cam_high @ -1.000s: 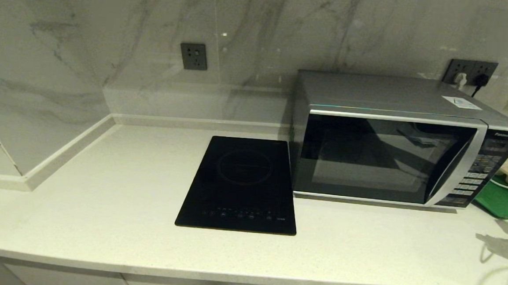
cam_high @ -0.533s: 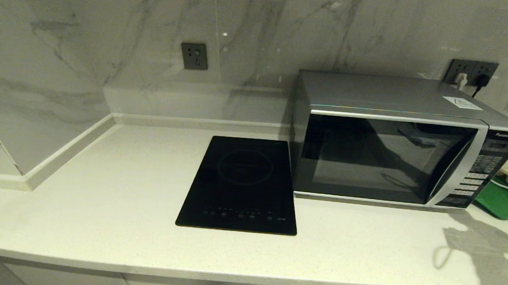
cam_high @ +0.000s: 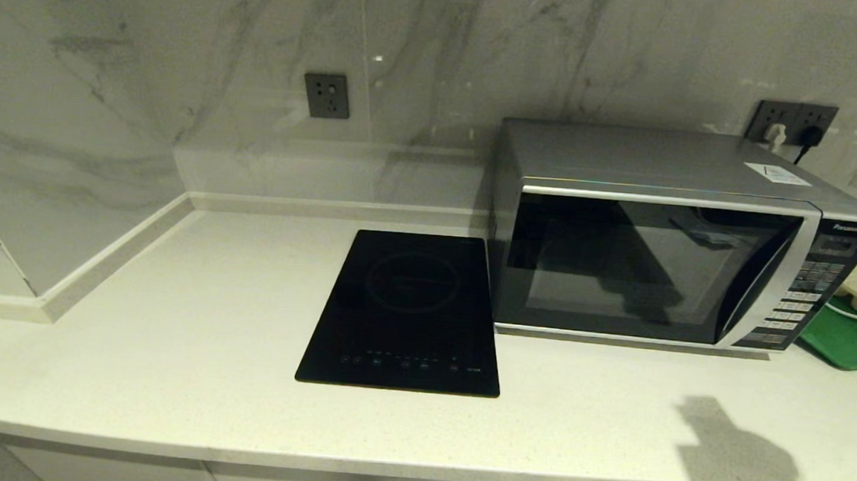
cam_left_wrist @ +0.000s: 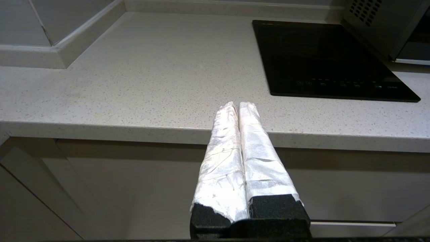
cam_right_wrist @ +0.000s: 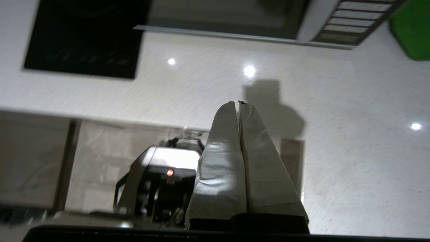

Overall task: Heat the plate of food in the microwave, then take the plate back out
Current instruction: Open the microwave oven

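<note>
Marble-walled kitchen, pale desk (cam_high: 167, 373): microwave (cam_high: 666, 247) shut, beside hob (cam_high: 405, 313). Plate of food unseen, perhaps offscreen. Right tool (cam_right_wrist: 239, 105) pressed together, its shadow newly advanced toward door; left tool (cam_left_wrist: 238, 106) closed, parked.

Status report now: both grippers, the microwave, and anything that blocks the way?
Left gripper shut, parked above counter level. Right gripper shut, empty, above counter before microwave. Microwave door closed; plate not in view. Nothing blocks door.
</note>
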You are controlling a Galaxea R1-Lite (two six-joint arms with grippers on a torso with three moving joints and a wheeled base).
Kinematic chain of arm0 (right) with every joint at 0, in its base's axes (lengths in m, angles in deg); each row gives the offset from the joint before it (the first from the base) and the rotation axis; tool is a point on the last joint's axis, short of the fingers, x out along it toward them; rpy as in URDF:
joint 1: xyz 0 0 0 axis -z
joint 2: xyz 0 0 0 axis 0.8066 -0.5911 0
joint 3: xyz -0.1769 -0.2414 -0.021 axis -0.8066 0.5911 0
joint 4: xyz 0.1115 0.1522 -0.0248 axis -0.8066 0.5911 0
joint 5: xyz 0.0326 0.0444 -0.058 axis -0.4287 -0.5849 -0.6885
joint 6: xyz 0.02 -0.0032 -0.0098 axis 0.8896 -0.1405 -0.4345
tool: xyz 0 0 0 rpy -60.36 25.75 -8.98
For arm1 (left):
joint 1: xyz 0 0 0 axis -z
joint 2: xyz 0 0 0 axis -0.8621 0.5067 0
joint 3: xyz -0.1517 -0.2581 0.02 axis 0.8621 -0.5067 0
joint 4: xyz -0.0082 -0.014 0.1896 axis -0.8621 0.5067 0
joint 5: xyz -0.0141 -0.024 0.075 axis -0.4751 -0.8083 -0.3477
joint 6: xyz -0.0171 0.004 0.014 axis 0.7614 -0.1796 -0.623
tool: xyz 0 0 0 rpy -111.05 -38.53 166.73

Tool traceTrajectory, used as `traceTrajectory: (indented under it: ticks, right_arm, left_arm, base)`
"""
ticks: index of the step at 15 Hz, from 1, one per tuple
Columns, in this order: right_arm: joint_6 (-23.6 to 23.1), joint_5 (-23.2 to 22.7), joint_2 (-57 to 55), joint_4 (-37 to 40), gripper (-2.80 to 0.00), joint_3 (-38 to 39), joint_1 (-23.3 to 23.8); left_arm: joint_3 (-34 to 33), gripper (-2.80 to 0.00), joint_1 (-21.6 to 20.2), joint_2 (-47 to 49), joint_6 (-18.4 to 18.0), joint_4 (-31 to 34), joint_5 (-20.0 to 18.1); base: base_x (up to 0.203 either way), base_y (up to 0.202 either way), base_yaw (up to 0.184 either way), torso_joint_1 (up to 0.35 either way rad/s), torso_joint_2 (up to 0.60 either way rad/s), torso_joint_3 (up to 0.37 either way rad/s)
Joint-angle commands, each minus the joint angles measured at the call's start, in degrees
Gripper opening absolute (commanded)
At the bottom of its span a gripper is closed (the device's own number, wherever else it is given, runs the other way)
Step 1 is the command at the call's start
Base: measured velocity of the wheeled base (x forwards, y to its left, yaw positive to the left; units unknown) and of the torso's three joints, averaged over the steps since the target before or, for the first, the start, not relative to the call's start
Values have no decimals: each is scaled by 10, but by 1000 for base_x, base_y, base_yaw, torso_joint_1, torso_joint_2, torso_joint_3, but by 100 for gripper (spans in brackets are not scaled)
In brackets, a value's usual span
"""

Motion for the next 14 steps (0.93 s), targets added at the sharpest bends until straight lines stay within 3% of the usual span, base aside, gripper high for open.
traceTrajectory:
  ticks: [1, 5, 8, 9, 11, 14]
  right_arm:
    - [-1, 1, 118, 67, -280, -1, -53]
    - [-2, -4, 262, 171, -280, 14, -66]
    - [-27, -62, 364, 255, -280, 29, -69]
    - [-31, -72, 393, 264, -280, 31, -75]
    - [-29, -78, 432, 270, -280, 30, -134]
    - [19, -74, 518, 272, -280, 56, -151]
  left_arm:
    - [0, -280, 0, 0, 0, 0, 0]
    - [0, -280, 0, 0, 0, 0, 0]
    - [0, -280, 0, 0, 0, 0, 0]
    - [0, -280, 0, 0, 0, -1, 0]
    - [0, -280, 0, 0, 0, 0, 0]
    - [0, -280, 0, 0, 0, 0, 0]
  base:
    - [0, 0, 0, 0, 0, 0]
    - [0, 0, 0, 0, 0, 0]
    - [0, 0, 0, 0, 0, 0]
    - [0, 0, 0, 0, 0, 0]
    - [0, 0, 0, 0, 0, 0]
    - [0, 0, 0, 0, 0, 0]
